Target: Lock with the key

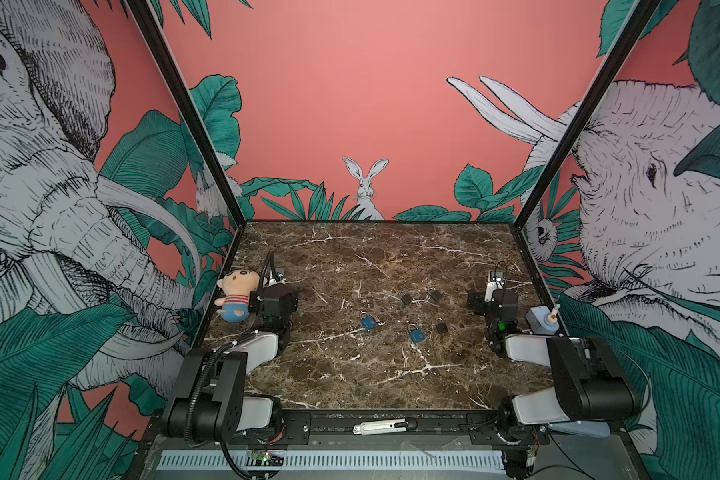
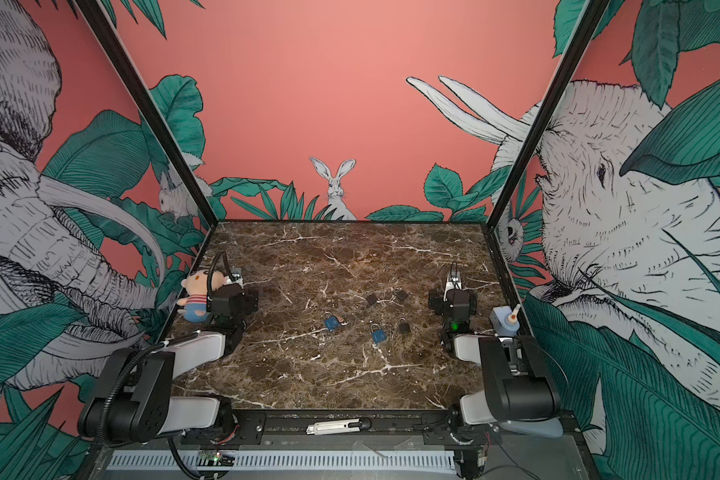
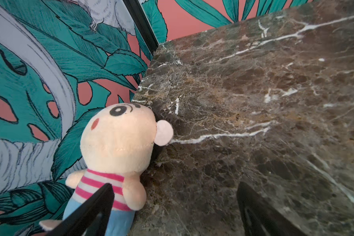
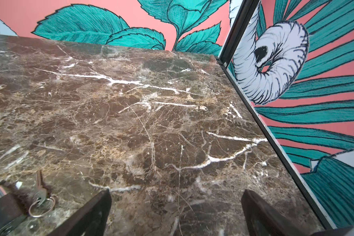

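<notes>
Several small padlocks lie mid-table in both top views: two blue ones (image 1: 368, 323) (image 1: 416, 333) and three black ones (image 1: 406, 298) (image 1: 435, 295) (image 1: 442, 326). In the right wrist view a key (image 4: 40, 189) on a ring lies flat beside a black padlock (image 4: 2, 206), off to one side of my right gripper (image 4: 177, 193). That gripper is open over bare marble. My left gripper (image 3: 175, 187) is open too, holding nothing, with one finger (image 3: 102, 196) in front of a plush doll. Both arms (image 1: 273, 305) (image 1: 495, 303) stay back at the table's sides.
The plush doll (image 1: 235, 299) in a striped shirt leans at the table's left edge. A blue bottle (image 1: 541, 319) stands at the right edge behind the right arm. A utility knife (image 1: 385, 427) rests on the front rail. Printed walls close in three sides.
</notes>
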Robot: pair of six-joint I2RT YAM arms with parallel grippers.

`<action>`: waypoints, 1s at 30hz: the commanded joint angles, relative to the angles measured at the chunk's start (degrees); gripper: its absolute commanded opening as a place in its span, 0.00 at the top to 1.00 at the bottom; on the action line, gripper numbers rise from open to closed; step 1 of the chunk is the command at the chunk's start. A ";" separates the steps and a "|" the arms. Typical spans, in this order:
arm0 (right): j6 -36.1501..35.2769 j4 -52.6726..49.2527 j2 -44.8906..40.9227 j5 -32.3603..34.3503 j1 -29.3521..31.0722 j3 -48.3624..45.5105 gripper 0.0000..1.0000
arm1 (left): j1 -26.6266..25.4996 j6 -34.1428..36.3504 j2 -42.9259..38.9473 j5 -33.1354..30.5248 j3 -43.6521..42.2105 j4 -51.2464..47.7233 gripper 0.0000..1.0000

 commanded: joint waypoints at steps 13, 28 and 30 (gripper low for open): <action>-0.78 3.45 4.80 -6.81 -1.81 3.10 0.01 | 4.71 -1.99 11.60 21.82 0.95 15.72 0.05; -0.37 3.78 4.96 -8.27 -2.56 3.09 0.01 | 4.63 -0.92 11.87 24.09 1.43 14.76 0.01; -0.38 3.78 4.96 -8.30 -2.56 3.06 0.01 | 4.66 -1.00 11.85 24.13 1.46 14.80 0.01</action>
